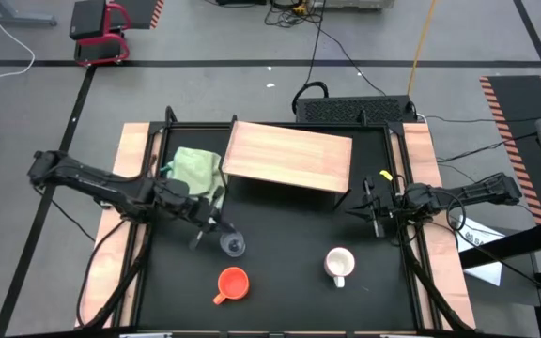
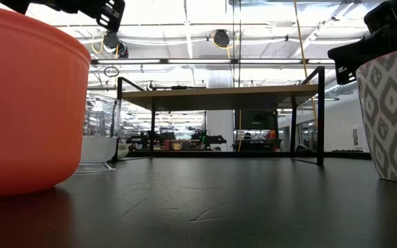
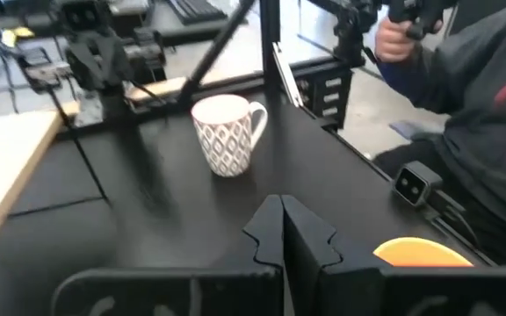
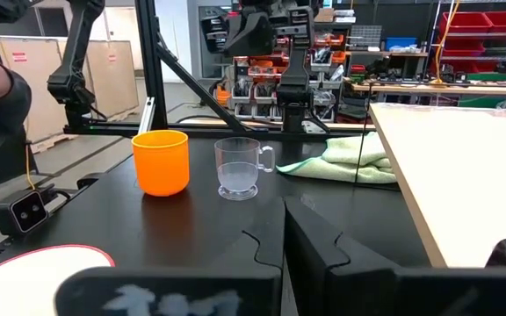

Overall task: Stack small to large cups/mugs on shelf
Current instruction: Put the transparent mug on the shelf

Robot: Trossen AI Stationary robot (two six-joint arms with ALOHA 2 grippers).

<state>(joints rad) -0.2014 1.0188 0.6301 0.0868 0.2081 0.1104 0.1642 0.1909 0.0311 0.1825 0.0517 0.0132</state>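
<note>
Glass cup [image 1: 234,246], orange mug [image 1: 233,283], white mug [image 1: 339,264] sit empty; both claws closed, holding nothing.

Grey concrete floor [image 1: 214,38] around black table [image 1: 280,300], marked with dark tape lines. Red-framed stool [image 1: 101,28] beyond table's far left corner. Striped hazard mat [image 1: 524,103] off its right side. Long ceiling lights [image 2: 205,27] above table.

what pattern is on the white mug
Grey diamond shapes on the white mug, clearest in the left wrist view.
</note>
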